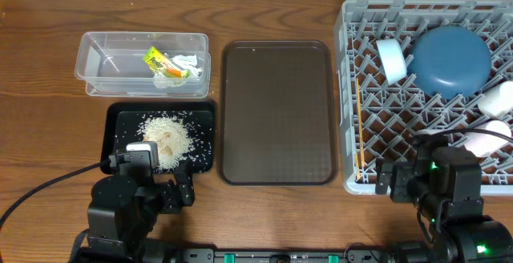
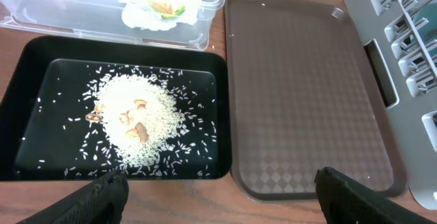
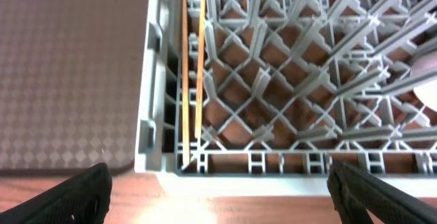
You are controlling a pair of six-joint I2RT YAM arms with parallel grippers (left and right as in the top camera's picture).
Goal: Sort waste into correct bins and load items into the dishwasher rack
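Note:
The clear tub (image 1: 104,64) at the back left holds the yellow-green wrapper (image 1: 158,61) and white tissue (image 1: 187,62); both also show in the left wrist view (image 2: 164,5). The black tray (image 1: 114,135) holds a pile of rice scraps (image 1: 167,135), also seen in the left wrist view (image 2: 140,121). The grey rack (image 1: 401,127) holds the dark-blue plate (image 1: 450,58), the white bowl (image 1: 392,59), the cream cup (image 1: 500,97), the pink cup (image 1: 484,140) and two chopsticks (image 3: 191,74) along its left wall. My left gripper (image 2: 218,197) is open and empty near the black tray's front edge. My right gripper (image 3: 218,197) is open and empty before the rack's front wall.
The flat brown serving tray (image 1: 276,111) lies between the black tray and the rack, with nothing on it. It also shows in the left wrist view (image 2: 307,87) and the right wrist view (image 3: 68,67). Both arm bases stand at the table's front edge.

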